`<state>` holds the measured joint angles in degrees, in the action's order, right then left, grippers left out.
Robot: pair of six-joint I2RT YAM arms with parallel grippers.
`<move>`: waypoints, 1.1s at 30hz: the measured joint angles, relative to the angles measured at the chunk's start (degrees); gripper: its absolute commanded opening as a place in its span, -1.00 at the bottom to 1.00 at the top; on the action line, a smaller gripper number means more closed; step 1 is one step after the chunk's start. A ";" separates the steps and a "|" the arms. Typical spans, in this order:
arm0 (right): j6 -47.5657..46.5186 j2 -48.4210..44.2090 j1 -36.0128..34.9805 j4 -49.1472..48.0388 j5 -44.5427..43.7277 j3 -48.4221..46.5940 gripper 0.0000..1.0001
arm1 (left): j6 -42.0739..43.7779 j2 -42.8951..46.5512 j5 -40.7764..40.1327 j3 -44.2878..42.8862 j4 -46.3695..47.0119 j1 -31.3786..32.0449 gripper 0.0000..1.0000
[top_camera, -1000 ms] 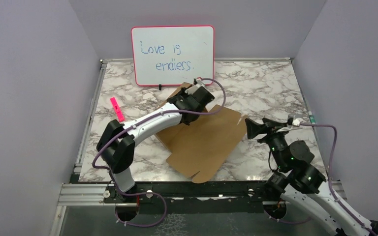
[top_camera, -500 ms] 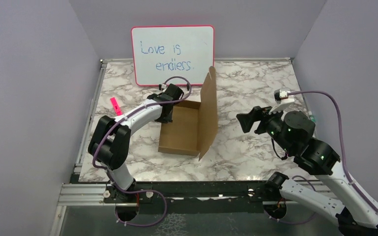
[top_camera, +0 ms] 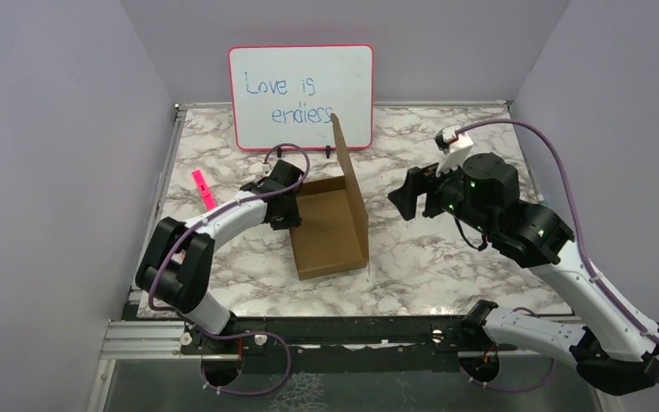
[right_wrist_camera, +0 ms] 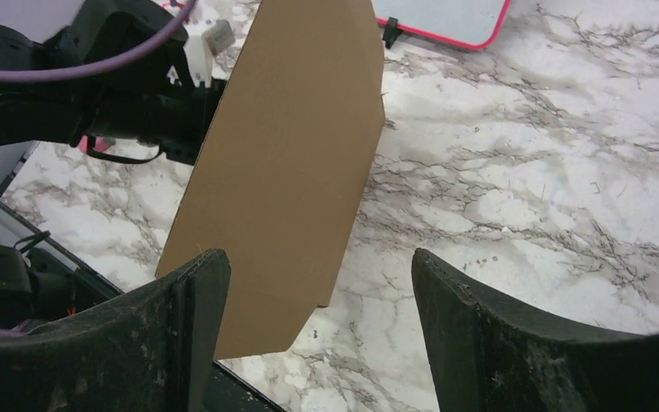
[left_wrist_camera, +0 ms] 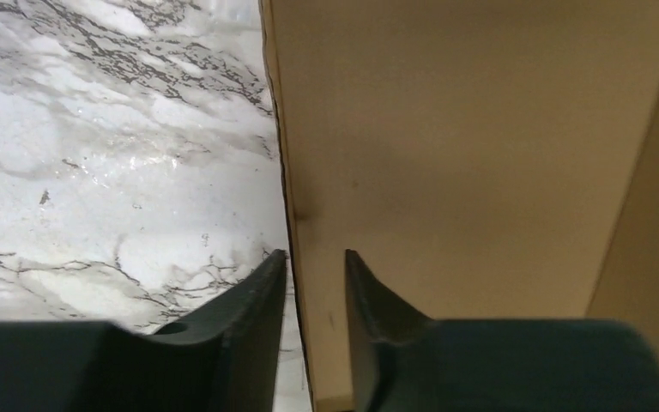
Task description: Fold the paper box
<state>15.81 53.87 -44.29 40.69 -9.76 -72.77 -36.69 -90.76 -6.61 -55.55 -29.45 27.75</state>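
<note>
- Possibly the upright lid panel (right_wrist_camera: 283, 172) topples, since nothing holds it: the right gripper (right_wrist_camera: 319, 262) hovers clear of it, jaws wide apart and empty
- The left gripper (left_wrist_camera: 313, 256), jaws slightly apart astride the left wall (left_wrist_camera: 285, 172), could drag the box askew
- The paper box (top_camera: 330, 236), plain brown and half-formed, sits just in front of the whiteboard (top_camera: 300, 86)
</note>
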 measured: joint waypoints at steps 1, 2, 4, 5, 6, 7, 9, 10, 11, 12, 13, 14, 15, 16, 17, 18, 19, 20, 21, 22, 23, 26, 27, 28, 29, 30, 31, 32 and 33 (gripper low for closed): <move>-0.46 0.96 0.00 0.28 0.55 -0.83 0.63 | -0.26 0.85 0.42 0.35 0.37 -0.22 -0.15; -0.85 1.88 0.00 0.76 1.22 -1.66 0.63 | -0.44 2.05 0.92 0.61 0.66 -0.68 -0.09; -1.44 3.76 0.00 1.64 2.27 -3.23 0.62 | -0.37 5.29 1.68 0.72 1.14 -2.03 0.09; -1.79 4.72 0.00 2.05 2.82 -3.96 0.61 | -0.20 7.10 1.99 0.72 1.44 -2.86 0.20; -2.05 5.64 0.00 2.45 3.28 -4.63 0.61 | 0.07 9.14 2.32 0.70 1.64 -3.85 0.31; -2.36 6.49 0.00 2.73 3.67 -5.25 0.60 | 0.76 11.67 2.60 0.70 2.01 -5.11 0.42; -2.78 8.31 0.00 3.41 4.42 -6.88 0.59 | 2.23 15.34 2.82 0.61 2.51 -6.97 0.70; -2.91 9.09 0.00 3.87 4.76 -7.76 0.59 | 2.91 16.57 2.82 0.57 2.71 -7.74 0.81; -3.13 10.10 0.00 4.50 5.03 -9.01 0.59 | 4.09 18.01 2.86 0.46 2.82 -8.76 0.92; -3.39 11.34 0.00 5.25 5.42 -10.78 0.58 | 5.31 18.58 2.95 0.35 2.82 -9.29 0.97; -3.48 12.28 0.00 5.73 5.68 -12.04 0.58 | 6.10 19.52 2.99 -0.07 2.89 -10.23 0.98; -3.63 13.40 0.00 6.14 6.03 -13.60 0.58 | 7.45 19.89 2.99 -0.42 2.99 -10.82 0.98; -3.74 14.49 0.00 6.38 6.27 -15.02 0.58 | 8.98 20.04 2.97 -0.94 3.04 -11.32 0.98; -3.85 15.65 0.00 6.86 6.47 -16.41 0.58 | 10.95 20.04 2.99 -1.42 3.32 -11.85 0.98; -3.89 16.85 0.00 7.30 6.54 -17.77 0.58 | 12.52 20.04 2.97 -1.70 3.58 -12.17 0.98; -3.89 18.12 -0.11 7.76 6.58 -19.06 0.57 | 13.92 20.04 2.97 -1.81 3.89 -12.46 0.98; -3.89 19.45 -0.31 8.33 6.54 -20.26 0.57 | 15.21 20.04 2.97 -1.81 4.22 -12.63 0.98; -3.89 20.90 -0.55 9.07 6.47 -21.51 0.56 | 16.65 20.04 2.99 -1.73 4.66 -12.70 0.98; -3.91 22.47 -0.92 9.84 6.34 -22.84 0.55 | 18.23 20.13 3.26 -1.16 5.84 -12.96 0.98; -3.91 24.17 -1.40 10.47 6.08 -24.24 0.54 | 19.21 20.33 3.56 -0.59 6.36 -13.20 0.98; -3.93 25.90 -1.88 11.37 5.64 -25.70 0.53 | 20.24 20.59 3.96 0.00 6.49 -13.49 0.98; -4.15 30.88 -3.13 13.68 3.93 -30.10 0.48 | 22.62 22.56 3.89 1.99 6.67 -14.29 0.98; -4.33 32.57 -3.54 14.51 3.32 -31.78 0.47 | 23.04 23.43 3.87 2.47 6.69 -14.34 0.98; -4.44 34.14 -3.96 15.37 2.71 -33.38 0.45 | 23.58 24.79 3.76 3.13 6.93 -14.51 0.98; -4.59 35.65 -4.39 16.24 1.99 -35.06 0.43 | 24.13 26.62 3.58 3.87 7.17 -14.56 0.98; -4.81 37.24 -4.87 17.00 1.33 -36.79 0.40 | 24.48 28.06 3.45 4.28 7.28 -14.56 0.98; -5.01 38.88 -5.35 18.03 0.68 -38.66 0.37 | 24.79 29.07 3.32 4.48 7.54 -14.56 0.98; -5.27 40.44 -5.88 18.99 0.07 -40.39 0.34 | 25.20 30.25 3.15 4.52 7.78 -14.56 0.98; -5.40 41.94 -6.34 19.87 -0.46 -41.94 0.29 | 25.42 30.75 3.08 4.52 8.15 -14.56 0.98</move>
<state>10.41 95.81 -50.63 60.55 -10.22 -114.72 -11.27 -60.01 -3.53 -51.03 -21.30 13.19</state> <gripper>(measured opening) 0.695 0.987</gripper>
